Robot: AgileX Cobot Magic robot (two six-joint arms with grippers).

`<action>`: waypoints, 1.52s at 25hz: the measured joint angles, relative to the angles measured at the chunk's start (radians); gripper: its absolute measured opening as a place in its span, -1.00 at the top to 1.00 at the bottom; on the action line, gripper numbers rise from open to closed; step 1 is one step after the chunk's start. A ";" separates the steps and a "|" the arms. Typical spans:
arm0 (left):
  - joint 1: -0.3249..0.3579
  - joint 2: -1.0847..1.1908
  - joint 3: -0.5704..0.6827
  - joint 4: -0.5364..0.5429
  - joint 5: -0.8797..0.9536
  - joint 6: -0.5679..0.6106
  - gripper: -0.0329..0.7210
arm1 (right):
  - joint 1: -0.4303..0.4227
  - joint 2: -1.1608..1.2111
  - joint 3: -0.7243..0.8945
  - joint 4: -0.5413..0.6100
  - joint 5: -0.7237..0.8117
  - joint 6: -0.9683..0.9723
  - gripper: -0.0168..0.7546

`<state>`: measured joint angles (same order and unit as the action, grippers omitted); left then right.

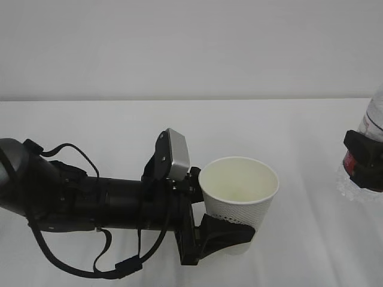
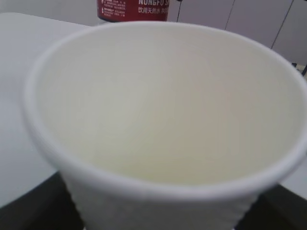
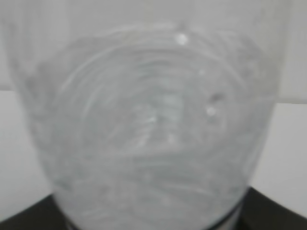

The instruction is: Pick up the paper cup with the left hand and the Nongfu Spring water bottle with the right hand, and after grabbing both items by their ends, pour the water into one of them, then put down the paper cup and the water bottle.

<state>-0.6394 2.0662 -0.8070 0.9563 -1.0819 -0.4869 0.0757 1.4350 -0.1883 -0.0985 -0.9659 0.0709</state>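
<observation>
The white dimpled paper cup (image 1: 239, 188) stands upright in the lower middle of the exterior view, its mouth open upward and its cream inside looking dry. My left gripper (image 1: 234, 230) is shut on its lower wall, one black finger (image 1: 227, 234) across the front. In the left wrist view the cup (image 2: 163, 110) fills the frame. At the right edge the clear Nongfu Spring water bottle (image 1: 374, 116) is held tilted off the table, with my right gripper (image 1: 365, 160) shut on it at the red label. The bottle (image 3: 153, 129) fills the right wrist view. I cannot make out the water.
The white table (image 1: 179, 125) runs back to a pale wall. The left arm (image 1: 90, 200) with loose black cables and a silver-grey block (image 1: 176, 155) lies low across the lower left. The bottle's red label (image 2: 134, 8) shows just beyond the cup's rim.
</observation>
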 joint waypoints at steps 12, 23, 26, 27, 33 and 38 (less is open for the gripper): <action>0.000 -0.013 0.000 0.053 0.005 0.000 -0.64 | 0.000 0.000 0.000 -0.022 0.051 0.000 -0.07; 0.000 -0.018 0.000 0.053 0.008 -0.001 -0.64 | 0.000 -0.099 0.000 -0.029 0.205 0.014 -0.07; 0.000 -0.018 0.000 0.053 0.008 -0.001 -0.64 | 0.000 -0.120 0.000 -0.037 0.244 0.014 -0.07; 0.000 -0.018 0.000 0.053 0.008 -0.001 -0.64 | 0.000 -0.127 0.000 -0.044 0.255 0.014 -0.07; 0.000 -0.018 0.000 0.051 0.009 -0.001 -0.60 | 0.000 -0.171 0.002 -0.063 0.323 0.015 -0.07; -0.001 -0.020 0.000 0.049 0.009 -0.001 -0.59 | 0.000 -0.212 0.002 -0.067 0.373 0.021 -0.07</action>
<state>-0.6400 2.0466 -0.8070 1.0053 -1.0728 -0.4876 0.0757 1.2226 -0.1866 -0.1654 -0.5931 0.0923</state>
